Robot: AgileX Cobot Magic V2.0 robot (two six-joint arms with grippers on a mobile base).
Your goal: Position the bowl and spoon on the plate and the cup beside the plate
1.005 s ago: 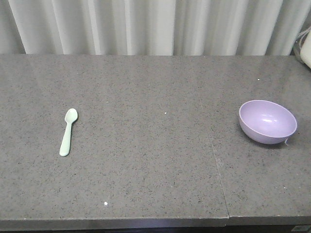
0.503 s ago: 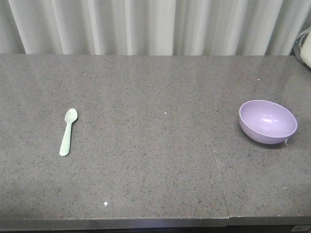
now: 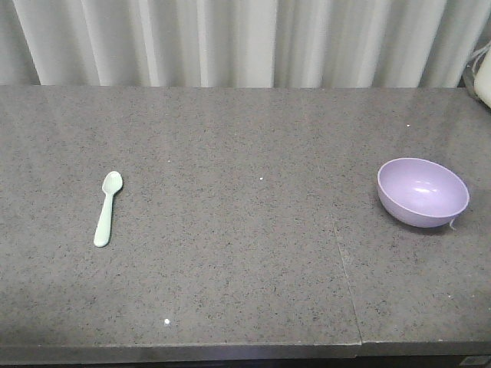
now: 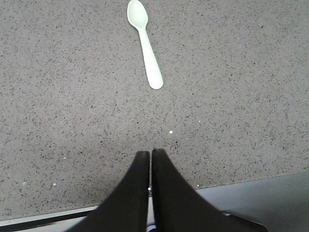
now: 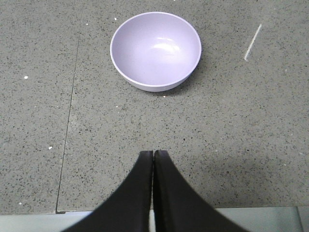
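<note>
As we start from the near side, our left gripper (image 4: 150,153) hangs high over the front edge of the table (image 3: 230,291), its two dark fingers pressed together with nothing between them. Our right gripper (image 5: 153,153) hangs over the same edge, likewise closed and empty. It sits to the right of the seam (image 3: 345,276), the thin line that runs from the front edge away across the grey speckled top.

A small white speck (image 3: 166,320) lies on the table near the front edge, well to the left of the seam.

Farther out, the spoon (image 3: 107,208) lies flat on the bare table, far to the left of the seam. Its thick handle points back toward the front edge and its small oval head points away, with a slight lean. It lies ahead of the left gripper and well apart from it.

The bowl (image 3: 423,192) stands to the right of the seam, clear of it, a little farther out than the spoon. It is upright, mouth up, with nothing inside. It stands ahead of the right gripper, not touched by it. Spoon and bowl are well apart, with the seam between them.

At the far edge, beyond the seam's far end, hangs a pale pleated curtain (image 3: 230,42).
</note>
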